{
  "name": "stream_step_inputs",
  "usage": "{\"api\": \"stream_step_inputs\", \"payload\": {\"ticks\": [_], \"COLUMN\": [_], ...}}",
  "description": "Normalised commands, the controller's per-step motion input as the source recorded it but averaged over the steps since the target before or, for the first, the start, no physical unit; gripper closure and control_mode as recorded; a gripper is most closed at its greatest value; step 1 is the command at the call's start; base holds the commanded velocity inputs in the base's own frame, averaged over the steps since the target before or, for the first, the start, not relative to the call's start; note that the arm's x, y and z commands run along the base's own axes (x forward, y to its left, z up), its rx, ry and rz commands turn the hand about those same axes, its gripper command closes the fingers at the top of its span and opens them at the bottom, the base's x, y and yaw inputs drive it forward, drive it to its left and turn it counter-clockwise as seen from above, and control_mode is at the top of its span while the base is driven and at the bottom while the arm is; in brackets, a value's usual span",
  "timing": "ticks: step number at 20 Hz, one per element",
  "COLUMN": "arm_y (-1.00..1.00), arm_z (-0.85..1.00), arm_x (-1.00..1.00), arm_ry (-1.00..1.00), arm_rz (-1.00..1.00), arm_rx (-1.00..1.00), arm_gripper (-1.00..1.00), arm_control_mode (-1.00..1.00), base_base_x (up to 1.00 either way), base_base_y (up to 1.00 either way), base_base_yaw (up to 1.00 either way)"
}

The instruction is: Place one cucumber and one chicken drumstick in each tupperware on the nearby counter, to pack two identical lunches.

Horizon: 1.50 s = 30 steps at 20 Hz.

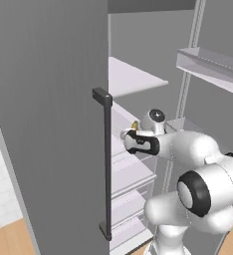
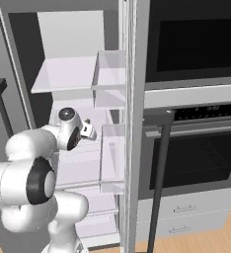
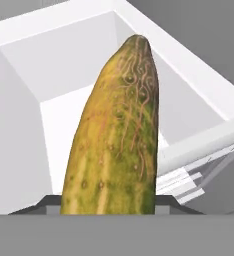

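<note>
Inside the open fridge (image 1: 49, 99), the gripper (image 1: 130, 133) is reaching over a middle shelf (image 2: 78, 163) with its fingers pinching the cucumber (image 3: 116, 135), a yellowish-green one that sticks straight out of the hand over a white drawer (image 3: 49, 70).

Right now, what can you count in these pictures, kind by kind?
Cucumber, in the gripper: 1
Open fridge doors: 1
Dark bar door handles: 2
Ovens: 2
Total: 6
</note>
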Motion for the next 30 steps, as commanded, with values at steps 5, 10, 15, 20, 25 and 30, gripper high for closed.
{"api": "stream_step_inputs", "payload": {"ticks": [5,10,15,20,25,30], "arm_y": [0.00,0.00,-0.03,-0.01,-0.10,-0.10], "arm_z": [0.88,0.86,0.76,0.36,0.09,-0.22], "arm_x": [-0.98,-0.93,-0.95,-0.84,-0.48,-0.55], "arm_ry": [-0.01,0.01,0.06,0.11,0.10,-0.12], "arm_rz": [0.00,0.00,0.00,0.00,0.00,0.00], "arm_rx": [0.01,0.00,-0.01,-0.08,-0.06,0.00], "arm_gripper": [1.00,1.00,1.00,1.00,1.00,1.00], "arm_control_mode": [-1.00,-1.00,-1.00,-1.00,-1.00,-1.00], "base_base_x": [0.00,0.00,0.00,0.00,0.00,0.00], "base_base_y": [0.00,0.00,0.00,0.00,0.00,0.00], "base_base_yaw": [0.00,0.00,0.00,0.00,0.00,0.00]}}
